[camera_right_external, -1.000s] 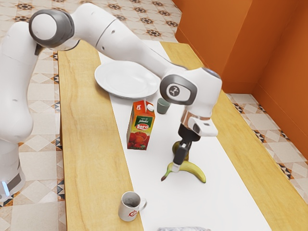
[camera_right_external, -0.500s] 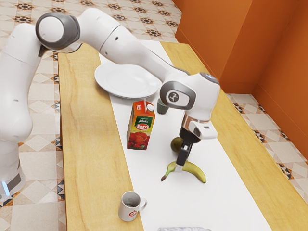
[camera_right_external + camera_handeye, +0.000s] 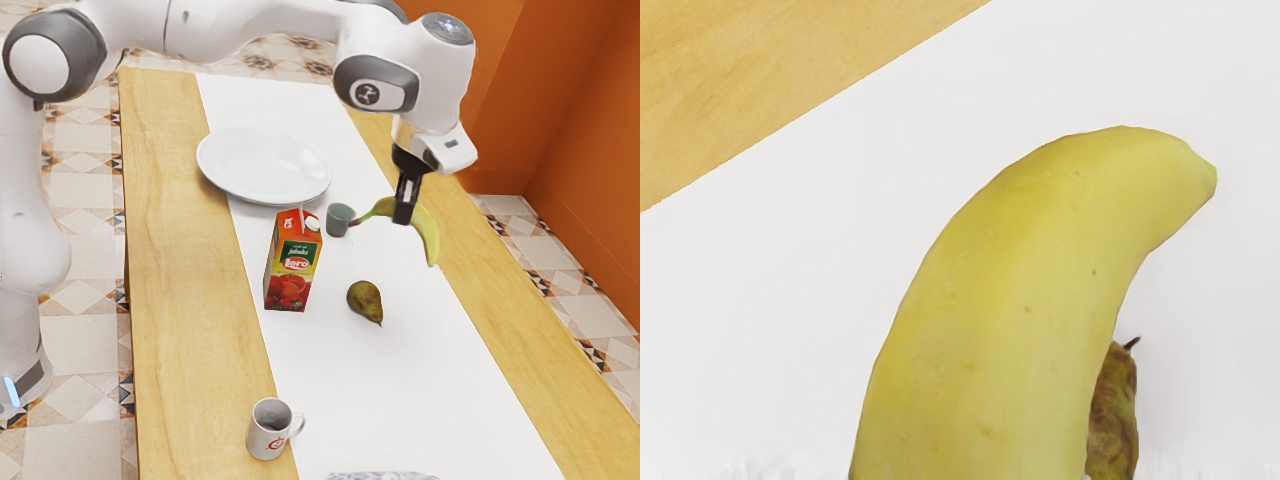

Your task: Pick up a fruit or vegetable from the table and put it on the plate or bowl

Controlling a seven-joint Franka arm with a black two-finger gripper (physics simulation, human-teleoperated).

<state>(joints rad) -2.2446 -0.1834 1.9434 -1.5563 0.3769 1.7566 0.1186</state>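
Observation:
A yellow banana [image 3: 424,228] hangs in the air above the white runner, held by my gripper [image 3: 405,213], which is shut on it near its stem end. In the wrist view the banana [image 3: 1020,330] looms large just under the hand, with the pear [image 3: 1112,415] peeking out behind it. The brown-green pear [image 3: 365,300] lies on the runner below and toward the exterior view's left of the banana. The white plate [image 3: 262,166] sits further back on the table, to the exterior view's left of the gripper, with nothing on it.
An orange juice carton [image 3: 292,261] stands upright between plate and pear. A small grey-green cup [image 3: 340,219] sits just beside the banana's stem. A white mug [image 3: 272,428] stands near the front edge. An orange wall rises at the exterior view's right.
My gripper has lifted the banana off the runner and carried it up and back toward the plate's side. The pear, earlier partly behind the hand, now lies in plain sight.

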